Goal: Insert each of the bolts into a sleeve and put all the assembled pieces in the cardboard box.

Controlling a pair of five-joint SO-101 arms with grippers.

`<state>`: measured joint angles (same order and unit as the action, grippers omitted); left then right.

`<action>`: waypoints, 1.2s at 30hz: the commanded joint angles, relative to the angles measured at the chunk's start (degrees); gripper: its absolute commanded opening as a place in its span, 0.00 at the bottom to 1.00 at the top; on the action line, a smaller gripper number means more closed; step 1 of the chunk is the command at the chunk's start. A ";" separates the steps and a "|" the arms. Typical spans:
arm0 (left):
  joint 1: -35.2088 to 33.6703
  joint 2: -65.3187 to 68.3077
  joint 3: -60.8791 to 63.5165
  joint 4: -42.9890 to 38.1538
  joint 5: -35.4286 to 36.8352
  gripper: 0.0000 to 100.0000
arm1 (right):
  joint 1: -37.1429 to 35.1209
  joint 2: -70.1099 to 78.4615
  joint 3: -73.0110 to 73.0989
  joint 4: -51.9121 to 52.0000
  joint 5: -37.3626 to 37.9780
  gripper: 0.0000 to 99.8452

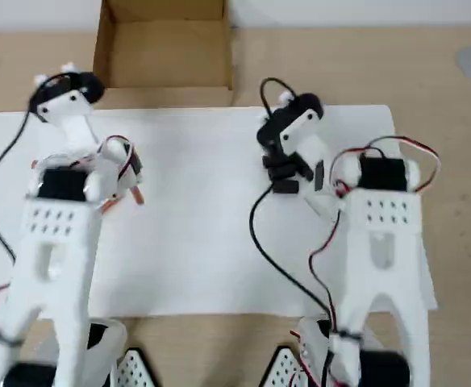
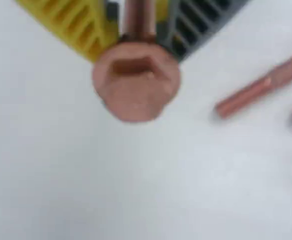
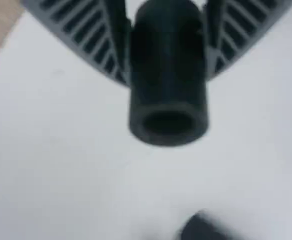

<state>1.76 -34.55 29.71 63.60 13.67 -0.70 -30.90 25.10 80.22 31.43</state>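
Left gripper (image 2: 138, 47): yellow and grey fingers pinching a copper bolt (image 2: 136, 82) by its shaft. The bolt's long axis runs back between the fingers, with the hex head at the free end, facing the wrist camera. It is held over the white sheet (image 1: 203, 242), on the left side.

A second bolt (image 2: 258, 90) lies flat on the sheet nearby.

Right gripper (image 3: 167, 70): grey fingers clamped on a black sleeve (image 3: 168, 100), with the open bore at the free end and the axis running along the fingers. It is held above the sheet.

The cardboard box (image 1: 167, 48) sits beyond the sheet's far edge, with its top open.
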 commanded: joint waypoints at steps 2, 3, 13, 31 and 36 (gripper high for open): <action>0.70 -11.38 -0.44 -0.26 -2.73 0.01 | -2.51 -13.67 -3.56 -5.89 -7.56 0.01; 0.70 -13.05 0.62 -0.26 -3.43 0.01 | -3.74 -16.66 -3.47 -6.77 -10.64 0.01; 0.70 -30.64 15.12 -0.26 -13.54 0.01 | -22.37 -38.29 11.74 -21.27 -32.88 0.01; 0.62 -69.76 33.14 -14.59 -13.10 0.01 | -35.12 -45.23 38.46 -30.86 -40.00 0.01; 1.05 -69.23 33.05 -16.62 -2.90 0.01 | -36.09 -45.23 45.85 -39.82 -40.26 0.01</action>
<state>1.76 -103.56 63.65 48.75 5.58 -35.78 -75.56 68.44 45.41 -8.22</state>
